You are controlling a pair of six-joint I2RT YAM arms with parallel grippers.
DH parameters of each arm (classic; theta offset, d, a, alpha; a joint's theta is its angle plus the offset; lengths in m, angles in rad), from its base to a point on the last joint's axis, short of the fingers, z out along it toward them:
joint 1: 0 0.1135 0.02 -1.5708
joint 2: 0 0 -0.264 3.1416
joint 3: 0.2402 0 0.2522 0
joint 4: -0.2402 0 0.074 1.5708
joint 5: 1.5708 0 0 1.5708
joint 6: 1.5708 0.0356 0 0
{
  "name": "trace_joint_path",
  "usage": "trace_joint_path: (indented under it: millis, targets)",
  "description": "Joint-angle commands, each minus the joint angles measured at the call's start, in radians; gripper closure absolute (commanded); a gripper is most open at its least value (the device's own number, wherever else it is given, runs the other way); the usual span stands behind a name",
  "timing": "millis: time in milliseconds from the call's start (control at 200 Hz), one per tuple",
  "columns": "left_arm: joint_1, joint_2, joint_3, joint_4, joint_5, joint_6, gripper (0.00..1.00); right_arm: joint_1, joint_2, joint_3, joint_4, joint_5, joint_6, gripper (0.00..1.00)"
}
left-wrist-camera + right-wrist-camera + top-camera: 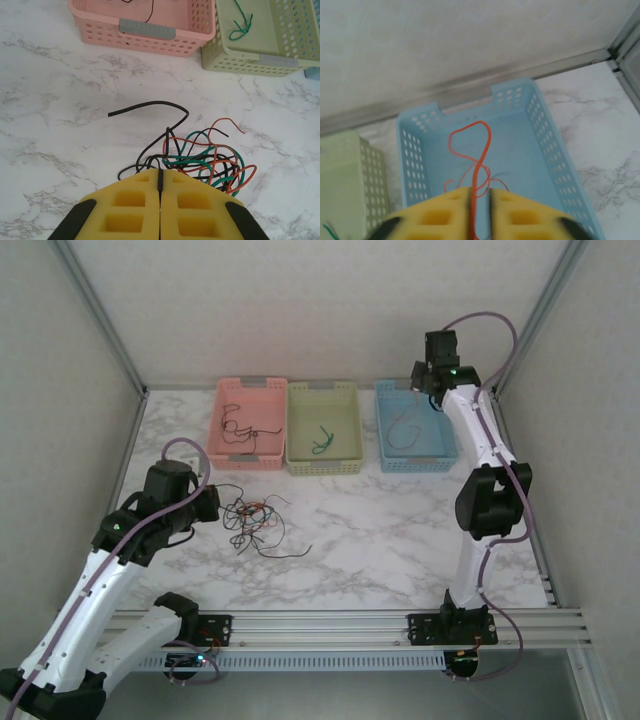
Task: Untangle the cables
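Risk: your right gripper [480, 192] parted over blue basket [547, 150], red cable [482, 145] may snag and ride out | left gripper [160, 182] clenched on black cable [150, 104], could drag tangle [210, 160].

The cables [255, 520] lie on the table [400, 540], before a row of baskets [322, 468].

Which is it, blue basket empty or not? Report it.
Not empty. A red cable lies looped inside the blue basket, one strand running up between the slightly parted fingers of the right gripper.
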Motion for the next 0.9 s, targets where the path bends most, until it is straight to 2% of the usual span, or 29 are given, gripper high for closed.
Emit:
trace_joint_path:
  millis: [0,60,180,390,566,731,891]
  targets:
    - [0.008,-0.009,-0.007,0.029,0.039,-0.005,1.0,-0.004,0.001,0.0,-0.031,-0.075,0.024,0.52]
    - [0.008,-0.008,-0.005,0.033,0.06,-0.003,1.0,-0.004,-0.009,0.003,-0.044,-0.114,0.015,0.38]
    - [0.008,-0.01,-0.004,0.054,0.099,-0.006,1.0,-0.004,-0.066,-0.004,-0.075,-0.184,0.019,0.31]
    - [0.007,0.008,0.024,0.115,0.184,-0.024,1.0,0.044,-0.359,-0.27,0.055,-0.458,0.035,0.37]
    - [0.007,0.01,0.032,0.161,0.224,-0.032,1.0,0.157,-0.608,-0.58,0.204,-0.713,0.031,0.45]
    - [0.006,-0.001,0.02,0.206,0.3,-0.014,1.0,0.337,-0.741,-0.756,0.184,-0.736,-0.072,0.48]
    - [0.006,-0.004,0.022,0.214,0.33,0.001,1.0,0.455,-0.792,-0.855,0.184,-0.808,-0.117,0.46]
